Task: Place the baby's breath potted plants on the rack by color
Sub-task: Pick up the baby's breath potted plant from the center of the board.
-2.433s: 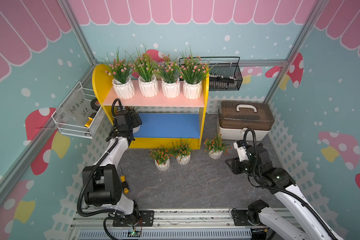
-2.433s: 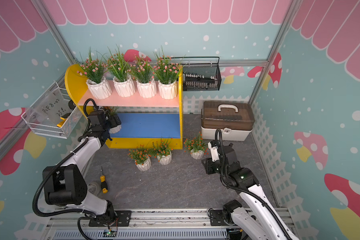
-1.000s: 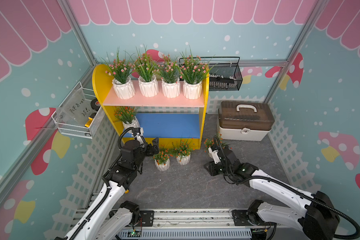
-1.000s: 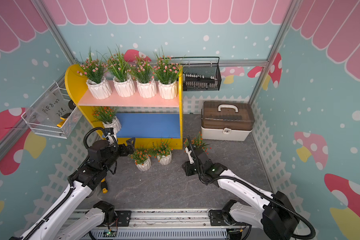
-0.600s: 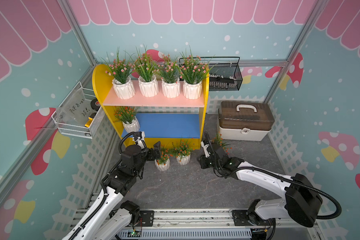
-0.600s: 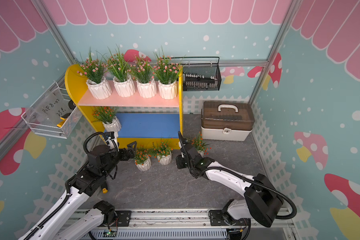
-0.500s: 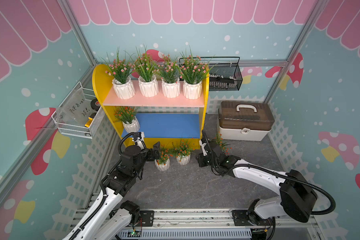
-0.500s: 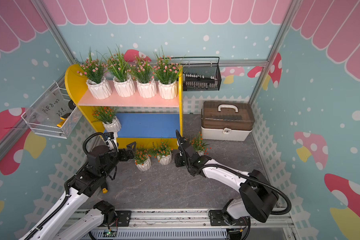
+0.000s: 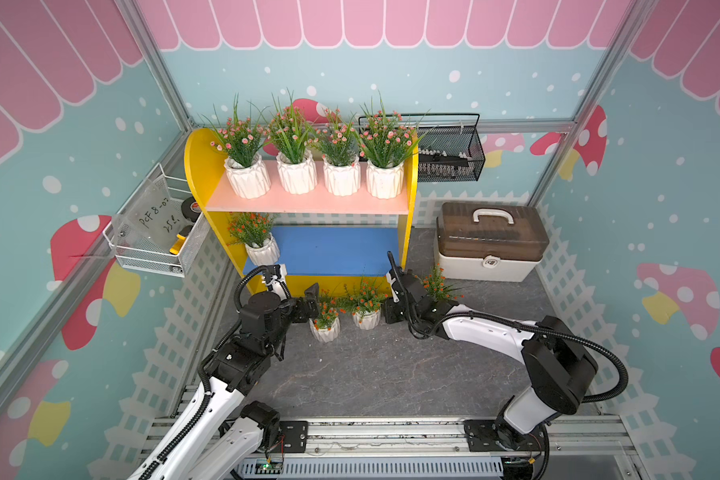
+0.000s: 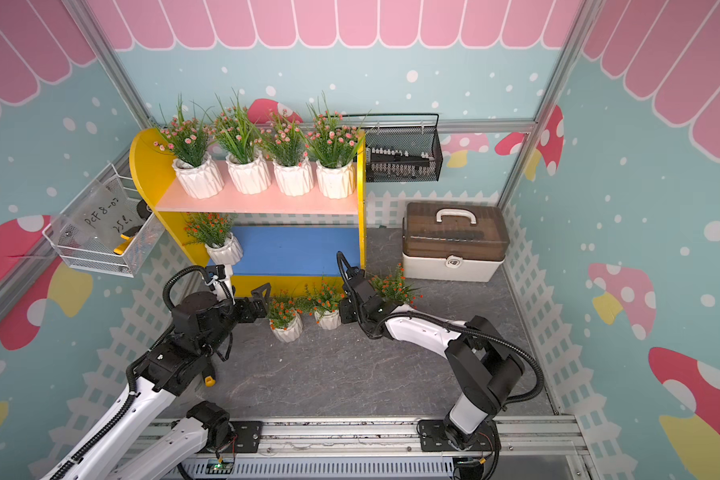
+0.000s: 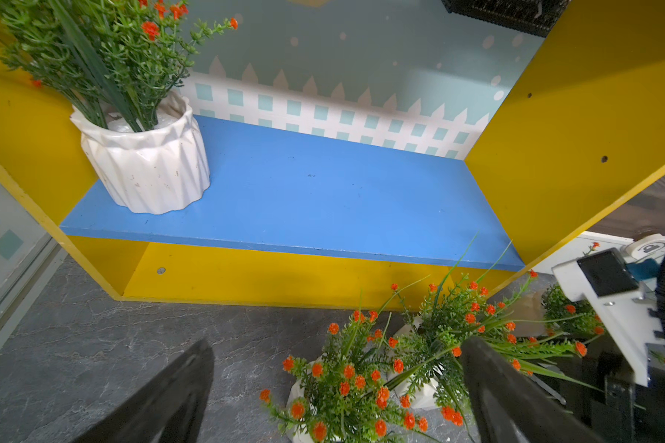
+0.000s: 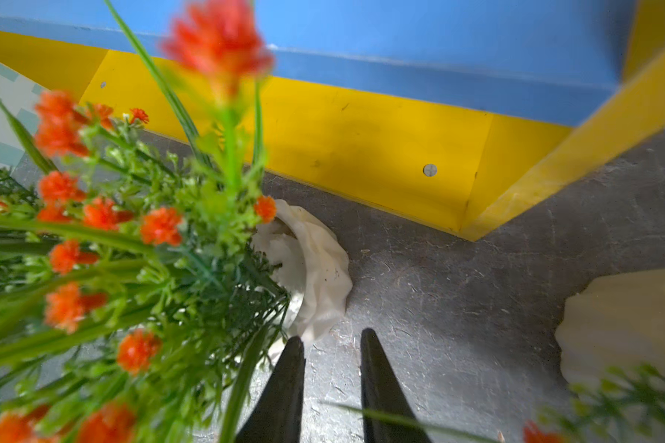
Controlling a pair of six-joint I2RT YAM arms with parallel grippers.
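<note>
Orange pot, leftmost on floor before rack, stands just ahead of left gripper, jaws wide, empty. Right gripper, narrowly parted, empty, tips just beside middle pot.

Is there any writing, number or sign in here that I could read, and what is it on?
"PCF 8-02": handwritten on the clear sheet in the white wire basket.
"25": starts a second handwritten line on the same sheet; the rest is unclear.
Padlock symbol, no words: on the latch of the storage box.
The contents of the black mesh basket are too small to read.
</note>
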